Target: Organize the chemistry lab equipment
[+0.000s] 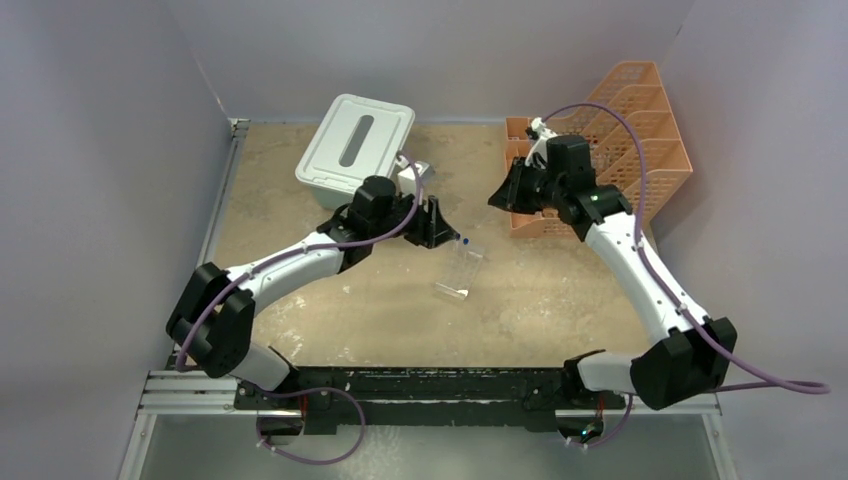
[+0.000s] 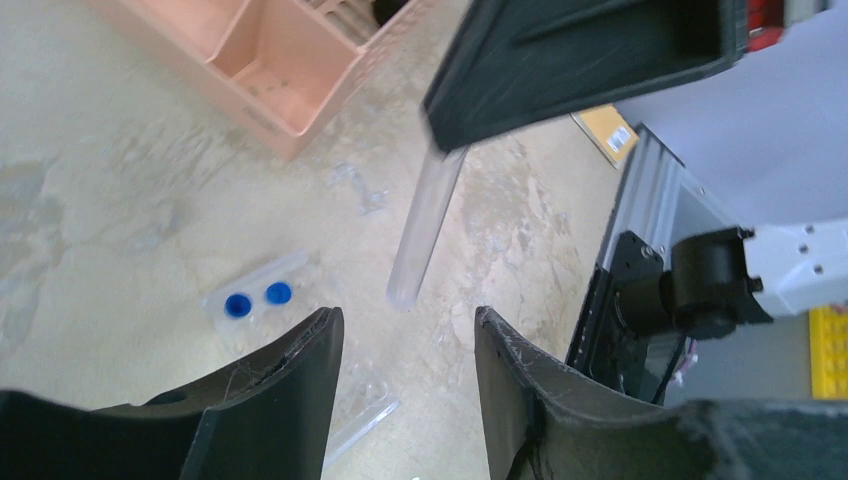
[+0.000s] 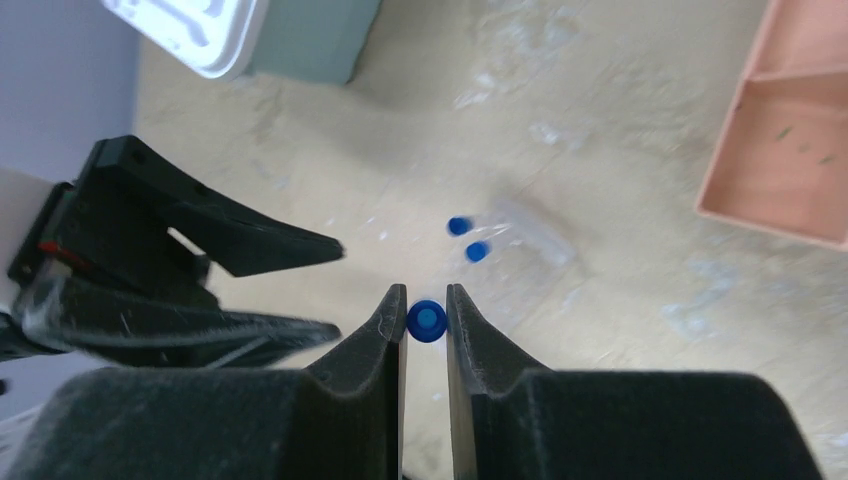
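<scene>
My right gripper (image 3: 426,300) is shut on a blue-capped tube (image 3: 426,320), held upright above the table. In the left wrist view the tube's clear body (image 2: 428,225) hangs below the right fingers (image 2: 590,60). A clear rack (image 1: 460,270) lies on the table between the arms. It holds two blue-capped tubes (image 2: 252,300), also seen in the right wrist view (image 3: 466,238). My left gripper (image 2: 405,320) is open and empty, just left of the rack in the top view (image 1: 438,232). My right gripper (image 1: 502,195) hovers right of it.
An orange mesh tiered tray (image 1: 620,130) stands at the back right, its low front bins (image 2: 290,60) near the rack. A white lidded box (image 1: 355,145) sits at the back left. A yellow notebook (image 2: 608,130) lies by the metal frame.
</scene>
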Robot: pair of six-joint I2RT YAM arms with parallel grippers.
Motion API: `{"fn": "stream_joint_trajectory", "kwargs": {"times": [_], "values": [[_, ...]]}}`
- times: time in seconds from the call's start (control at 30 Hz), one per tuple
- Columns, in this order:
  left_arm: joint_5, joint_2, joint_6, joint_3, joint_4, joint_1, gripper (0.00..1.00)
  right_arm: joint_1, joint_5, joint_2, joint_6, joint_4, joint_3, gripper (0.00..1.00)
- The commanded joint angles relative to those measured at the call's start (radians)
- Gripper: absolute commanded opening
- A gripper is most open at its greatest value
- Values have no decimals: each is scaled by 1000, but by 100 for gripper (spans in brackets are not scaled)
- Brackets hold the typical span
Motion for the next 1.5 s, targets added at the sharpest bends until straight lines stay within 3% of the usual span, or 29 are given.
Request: {"fn": "stream_joint_trajectory", "kwargs": {"times": [0.0, 0.17, 0.43, 0.9, 1.2, 1.47], "values": [[-186, -104, -153, -100, 76, 57, 51, 127, 334, -78, -162, 132, -57, 11], [-339, -178, -182, -164, 12, 74, 51, 258, 551, -121, -236, 247, -184, 11], [-446, -242, -258, -199, -36, 114, 50, 413, 727, -130, -330, 430, -363, 11], [-487, -283, -282, -204, -93, 119, 50, 452, 721, -67, -353, 756, -554, 11], [-476, -272, -277, -192, -101, 120, 50, 452, 676, -28, -373, 842, -609, 12], [-477, -275, -277, -197, -104, 120, 49, 452, 685, 27, -370, 809, -586, 12]]}}
